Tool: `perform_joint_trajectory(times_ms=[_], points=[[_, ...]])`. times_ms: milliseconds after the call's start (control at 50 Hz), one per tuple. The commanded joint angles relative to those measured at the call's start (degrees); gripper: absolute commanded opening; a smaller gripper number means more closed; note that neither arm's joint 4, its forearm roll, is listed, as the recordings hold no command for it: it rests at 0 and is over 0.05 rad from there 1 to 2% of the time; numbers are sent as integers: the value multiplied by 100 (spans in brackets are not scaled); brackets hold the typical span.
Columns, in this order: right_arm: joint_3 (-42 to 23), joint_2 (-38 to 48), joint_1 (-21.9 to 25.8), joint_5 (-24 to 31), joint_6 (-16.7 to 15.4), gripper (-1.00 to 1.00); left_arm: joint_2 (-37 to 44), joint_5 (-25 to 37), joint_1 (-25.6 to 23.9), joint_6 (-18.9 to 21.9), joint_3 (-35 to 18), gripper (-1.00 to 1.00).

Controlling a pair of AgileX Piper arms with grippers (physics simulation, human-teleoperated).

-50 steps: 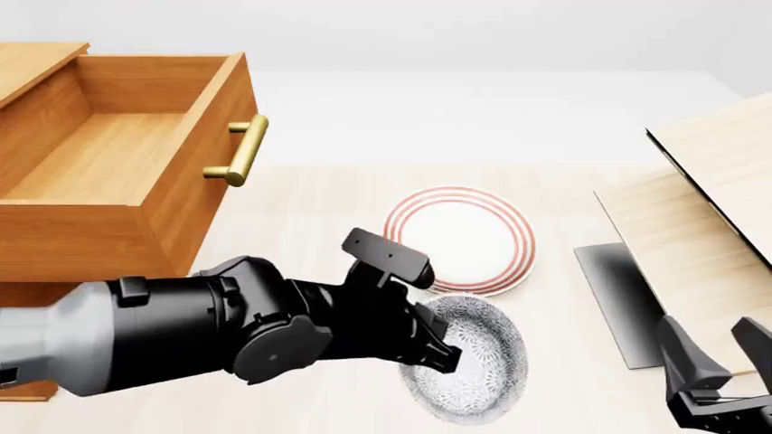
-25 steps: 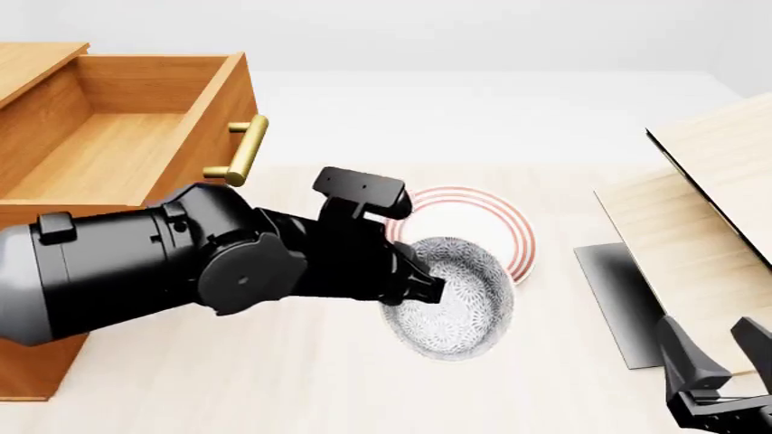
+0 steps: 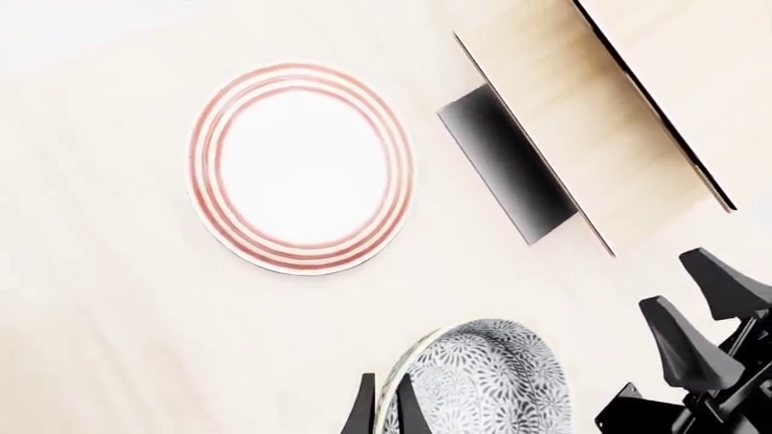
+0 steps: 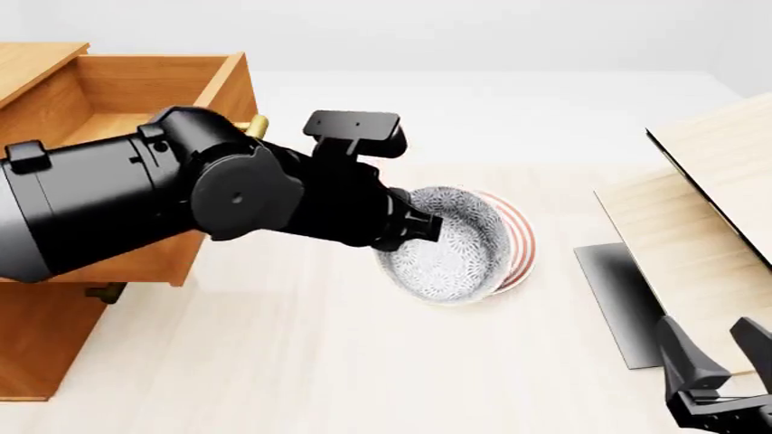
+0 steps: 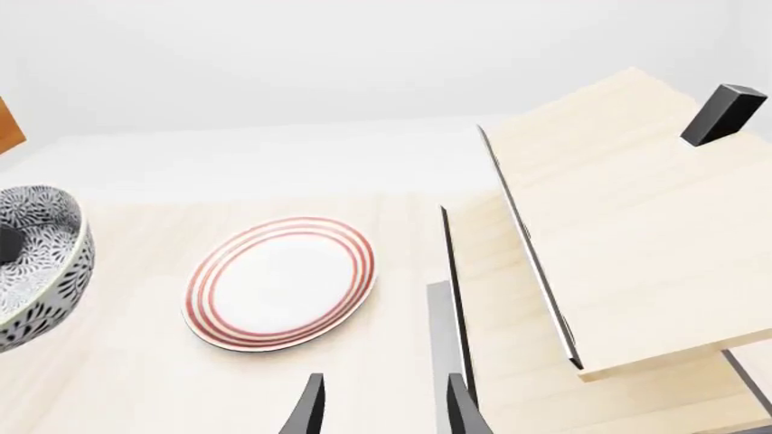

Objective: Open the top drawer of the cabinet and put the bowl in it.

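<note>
The bowl [image 4: 451, 253] has risen toward the top drawer [image 4: 115, 136], its rim pinched in the left end effector [image 4: 417, 226]; the right end effector [image 4: 721, 375] gapes.

Simulated tabletop scene, home-like: pale wood table [image 4: 302, 362], orange-brown cabinet [image 4: 36, 344], red-ringed plate [image 5: 280, 282], pale wood structure [image 4: 711, 199], blank white backdrop; flat rendered surfaces throughout.

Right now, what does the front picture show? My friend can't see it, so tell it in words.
The left arm's gripper holds the speckled bowl up off the table, tilted, in front of a red-ringed plate. Behind the arm, the cabinet's top drawer stands open. The right gripper waits open at the near right.
</note>
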Motion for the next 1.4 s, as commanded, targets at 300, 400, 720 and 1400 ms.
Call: perform_joint_trajectory(times_ms=[300,400,720,1400], points=[[-1,13,1,-1,4,100,127,962,610,179,-1153,-100],[-3,25,1,-6,6,100,133,1179,774,234,-1415,-100],[-6,10,5,22,11,100,193,1904,1149,462,-2269,-100],[-9,15,9,44,20,100,490,2950,2038,624,-3879,-100]])
